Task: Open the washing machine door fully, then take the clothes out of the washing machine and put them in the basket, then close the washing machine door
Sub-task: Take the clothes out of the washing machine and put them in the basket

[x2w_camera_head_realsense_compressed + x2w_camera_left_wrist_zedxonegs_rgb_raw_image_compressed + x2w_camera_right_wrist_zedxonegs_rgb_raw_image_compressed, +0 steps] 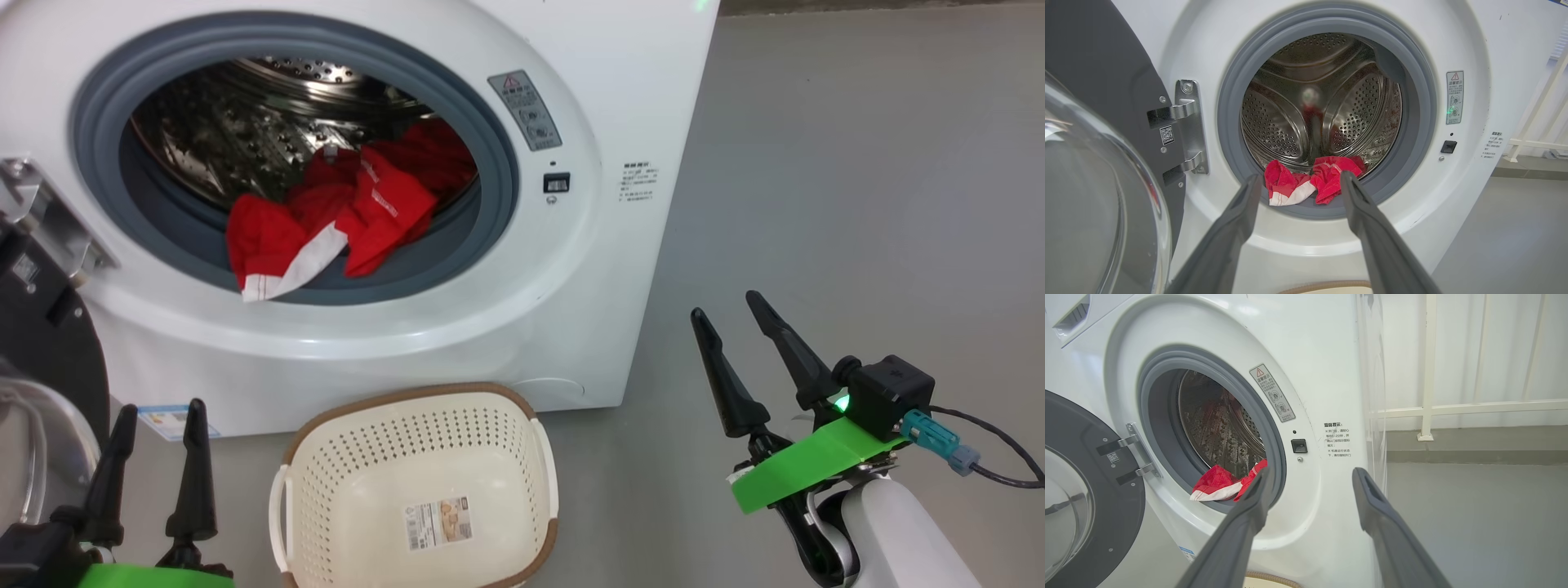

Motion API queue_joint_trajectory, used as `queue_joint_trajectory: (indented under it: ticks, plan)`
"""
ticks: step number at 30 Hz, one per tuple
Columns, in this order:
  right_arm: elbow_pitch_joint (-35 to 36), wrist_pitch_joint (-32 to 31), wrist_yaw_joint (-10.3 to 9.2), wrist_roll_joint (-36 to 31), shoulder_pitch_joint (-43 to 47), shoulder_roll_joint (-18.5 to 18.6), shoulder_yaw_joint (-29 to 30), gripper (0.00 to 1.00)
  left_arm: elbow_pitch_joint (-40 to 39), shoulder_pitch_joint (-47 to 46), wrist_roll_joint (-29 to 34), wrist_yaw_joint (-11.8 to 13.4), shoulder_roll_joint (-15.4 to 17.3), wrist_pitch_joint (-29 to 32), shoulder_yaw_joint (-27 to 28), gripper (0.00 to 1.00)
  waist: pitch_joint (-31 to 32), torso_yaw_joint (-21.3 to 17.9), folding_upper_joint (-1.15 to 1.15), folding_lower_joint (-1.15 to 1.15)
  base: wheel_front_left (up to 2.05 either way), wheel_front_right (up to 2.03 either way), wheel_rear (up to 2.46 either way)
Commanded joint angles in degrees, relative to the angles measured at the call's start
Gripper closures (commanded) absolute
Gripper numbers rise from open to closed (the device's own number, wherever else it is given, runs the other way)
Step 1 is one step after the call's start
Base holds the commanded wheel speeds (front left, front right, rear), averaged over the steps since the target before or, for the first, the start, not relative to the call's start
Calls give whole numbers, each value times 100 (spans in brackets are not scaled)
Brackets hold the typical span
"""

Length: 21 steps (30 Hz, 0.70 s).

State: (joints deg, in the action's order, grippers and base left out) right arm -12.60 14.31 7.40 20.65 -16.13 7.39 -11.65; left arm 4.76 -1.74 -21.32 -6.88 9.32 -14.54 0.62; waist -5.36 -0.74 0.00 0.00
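The big white front-loading washing machine (620, 98) is seen in the upper part of the head view, from ten to one o'clock. Its large round glossy black door (49, 343), with the clear glass window, is swung open at nine o'clock of the round opening and is carried by a metal hinge (1188, 122). The clothes (343, 212), bright red garments with white trim, are lying as a small heap inside the perforated steel drum (212, 131), at the six o'clock part of the opening. One red and white piece is hanging over the grey rubber seal (498, 163) at about seven o'clock.

The small cream perforated plastic basket (367, 457), with a brown rim, is placed on the grey floor (857, 204) just in front of the machine, at six o'clock from the opening. A paper label (439, 523) is seen on its bottom.

The left gripper (161, 408) is found at seven o'clock of the head view. Its two dark fingers are spread wide and nothing is held between them. In the left wrist view they are pointed at the opening, apart from the clothes. The right gripper (725, 306) is found at four o'clock, over the floor, well apart from the clothes. Its fingers are also spread wide and nothing is gripped.
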Motion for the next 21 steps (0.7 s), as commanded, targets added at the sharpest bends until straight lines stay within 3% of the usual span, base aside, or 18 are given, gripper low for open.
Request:
queue_joint_trajectory:
  ticks: [1, 21]
  plan:
    - [162, 69, 9, -69, 3, -36, -75, 0, -114, -214, 35, -41, 119, -46, 231, 0, 1, -1, 0, 0, 67, -67, 0]
    - [141, 69, 9, -62, -6, -49, -87, 0, -66, -231, 83, -53, 85, -46, 227, 0, -34, 24, 0, 0, 7, -7, 0]
